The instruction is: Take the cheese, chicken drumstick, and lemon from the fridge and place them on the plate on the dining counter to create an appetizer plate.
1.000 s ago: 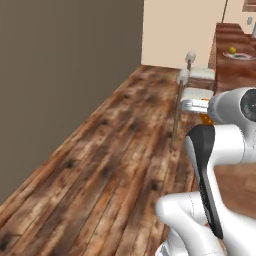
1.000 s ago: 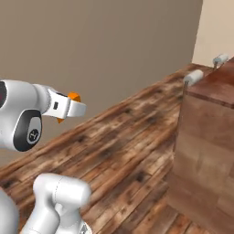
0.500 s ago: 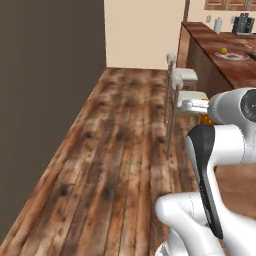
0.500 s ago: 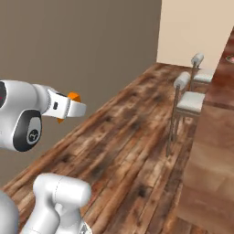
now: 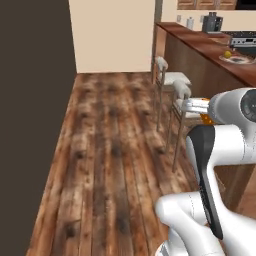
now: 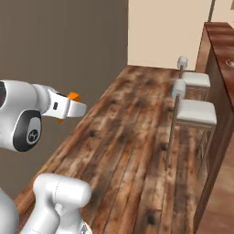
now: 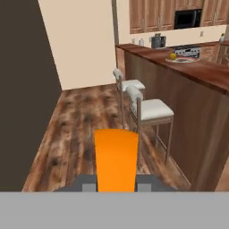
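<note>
An orange cheese (image 7: 116, 157) wedge sits between my fingers, with the gripper (image 7: 116, 187) shut on it and carried high above the wood floor. From the right base view the gripper (image 6: 76, 108) points right, the cheese (image 6: 73, 97) showing orange at its tip. Ahead on the right runs the dining counter (image 7: 197, 74), and partway along it lies the plate (image 7: 183, 59) with the yellow lemon (image 7: 172, 56) at its left side. The left base view shows the plate (image 5: 238, 59) and lemon (image 5: 227, 54) too. The chicken drumstick and the fridge are out of view.
Two white-seated bar stools (image 7: 151, 108) (image 6: 194, 112) stand along the counter's near side, between me and it. A dark wall (image 5: 35, 115) closes the left side. A beige wall (image 5: 115, 35) stands at the back, with wooden kitchen cupboards (image 7: 165, 15) beyond the counter.
The whole picture has swung: the base has turned, bringing the stools, the counter and the plate more into view. The gripper keeps its hold on the cheese.
</note>
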Tool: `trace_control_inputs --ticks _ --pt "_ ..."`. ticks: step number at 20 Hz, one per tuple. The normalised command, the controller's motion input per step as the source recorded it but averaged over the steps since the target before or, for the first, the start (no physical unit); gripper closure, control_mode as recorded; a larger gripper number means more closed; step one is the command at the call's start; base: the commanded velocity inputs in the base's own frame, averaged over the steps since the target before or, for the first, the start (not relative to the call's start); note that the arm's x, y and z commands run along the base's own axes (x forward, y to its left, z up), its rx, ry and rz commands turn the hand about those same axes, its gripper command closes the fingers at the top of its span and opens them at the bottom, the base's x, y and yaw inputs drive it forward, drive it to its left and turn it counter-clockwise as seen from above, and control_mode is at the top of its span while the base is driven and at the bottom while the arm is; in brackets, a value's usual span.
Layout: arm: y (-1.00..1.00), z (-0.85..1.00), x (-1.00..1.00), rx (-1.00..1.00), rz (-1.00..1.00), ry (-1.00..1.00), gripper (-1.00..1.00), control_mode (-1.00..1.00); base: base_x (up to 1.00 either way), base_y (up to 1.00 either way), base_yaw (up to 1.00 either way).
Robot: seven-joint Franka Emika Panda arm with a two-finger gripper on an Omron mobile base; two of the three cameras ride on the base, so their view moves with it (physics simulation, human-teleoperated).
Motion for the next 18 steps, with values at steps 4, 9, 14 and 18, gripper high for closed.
trace_control_inputs --ticks 4,9,14,18 --pt "0.00 0.00 0.00 0.00 0.00 0.00 1.00 1.00 1.00 0.63 -0.38" --pt "0.00 0.00 0.00 0.00 0.00 0.00 1.00 1.00 1.00 0.40 -0.35" --pt "0.00 0.00 0.00 0.00 0.00 0.00 1.00 1.00 1.00 0.35 -0.35" --pt "0.00 0.00 0.00 0.00 0.00 0.00 1.00 1.00 1.00 0.34 -0.39"
